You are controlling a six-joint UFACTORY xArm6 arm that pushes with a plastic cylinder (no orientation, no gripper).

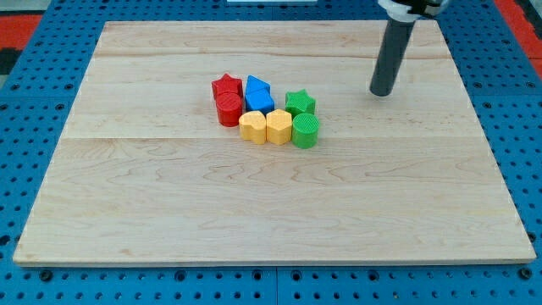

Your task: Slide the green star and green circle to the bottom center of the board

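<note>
Near the desk's (169, 212) middle, the green star (300, 103) and green circle (306, 131) are jammed against the yellow blocks (265, 127), so those could easily get dragged along. Nothing is touched by my tip (380, 92), parked well off at the view's upper right; no tool to open or close.

Green star (300, 103) is sitting flat near the board's centre, points outward, upper face level. Green circle (306, 131) is standing upright as a short ribbed cylinder at the star's 6 o'clock, touching or just beside it. Both are lying slightly toward 3 o'clock of centre, well apart from the bottom edge.
</note>
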